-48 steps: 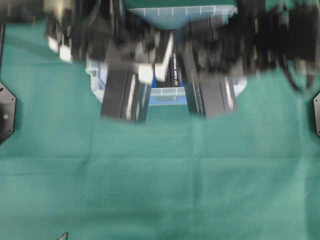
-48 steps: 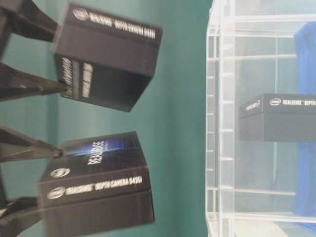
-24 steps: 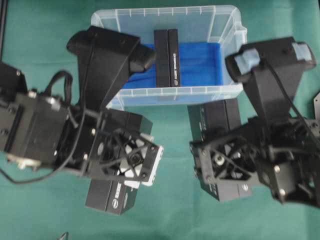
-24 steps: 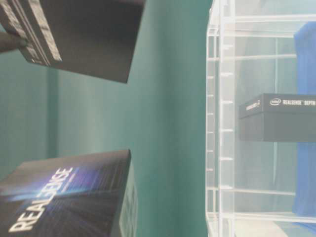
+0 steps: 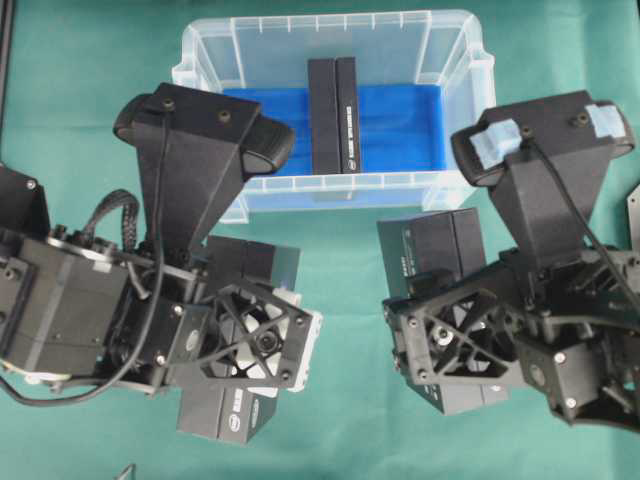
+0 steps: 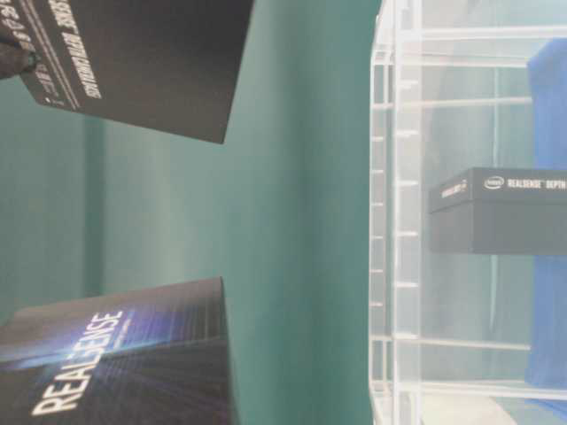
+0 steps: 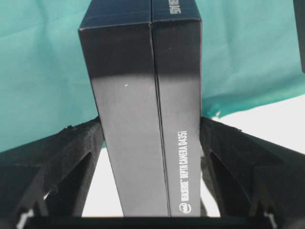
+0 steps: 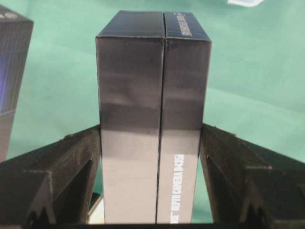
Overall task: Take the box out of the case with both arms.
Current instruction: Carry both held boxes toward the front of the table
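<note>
The clear case with its blue lining stands at the back of the table, also seen in the table-level view. One black box stands on edge inside it. In front of the case my left gripper is shut on a second black box, whose broad faces are pressed by both fingers. My right gripper is shut the same way on a third black box. Both held boxes are outside the case, above the cloth.
Green cloth covers the table. A black mounting plate sits at the right edge. The two arms fill most of the front half, with a gap of cloth between them.
A second ago both grippers and their boxes were blurred just at the case's front wall. They have come forward, away from the case; in the last half second they shifted only slightly.
</note>
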`<move>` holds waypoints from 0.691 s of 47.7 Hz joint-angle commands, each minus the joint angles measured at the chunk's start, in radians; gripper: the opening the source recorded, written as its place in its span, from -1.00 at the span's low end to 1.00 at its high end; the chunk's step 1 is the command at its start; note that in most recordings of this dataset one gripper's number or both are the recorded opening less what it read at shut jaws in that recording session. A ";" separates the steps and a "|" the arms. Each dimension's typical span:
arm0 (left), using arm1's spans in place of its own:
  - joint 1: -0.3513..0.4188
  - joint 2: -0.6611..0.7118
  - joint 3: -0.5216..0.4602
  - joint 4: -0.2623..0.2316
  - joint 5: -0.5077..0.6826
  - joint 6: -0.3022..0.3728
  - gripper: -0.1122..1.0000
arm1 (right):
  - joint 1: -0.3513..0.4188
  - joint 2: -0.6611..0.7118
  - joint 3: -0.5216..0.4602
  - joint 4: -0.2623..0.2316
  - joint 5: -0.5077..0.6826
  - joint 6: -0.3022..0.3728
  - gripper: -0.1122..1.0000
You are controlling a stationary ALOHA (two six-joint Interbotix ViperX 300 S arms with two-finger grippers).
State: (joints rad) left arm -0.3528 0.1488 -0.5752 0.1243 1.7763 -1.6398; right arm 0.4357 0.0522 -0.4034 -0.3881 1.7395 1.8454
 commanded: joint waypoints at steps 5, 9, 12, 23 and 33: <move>0.000 -0.018 -0.011 0.012 -0.005 -0.002 0.38 | 0.005 -0.015 -0.025 -0.009 0.002 0.002 0.41; 0.003 -0.018 -0.011 0.012 -0.005 0.000 0.38 | 0.005 -0.015 -0.026 -0.009 0.002 0.002 0.41; 0.008 -0.018 -0.011 0.012 -0.005 0.002 0.38 | 0.005 -0.015 -0.026 -0.009 0.002 0.002 0.41; 0.014 -0.020 -0.009 0.012 -0.005 0.003 0.38 | 0.005 -0.015 -0.026 -0.009 -0.002 0.002 0.41; 0.014 -0.020 -0.009 0.012 -0.006 0.005 0.38 | 0.005 -0.015 -0.026 -0.009 -0.003 0.002 0.41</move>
State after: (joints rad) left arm -0.3421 0.1503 -0.5722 0.1319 1.7748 -1.6368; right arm 0.4357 0.0506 -0.4034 -0.3896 1.7380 1.8454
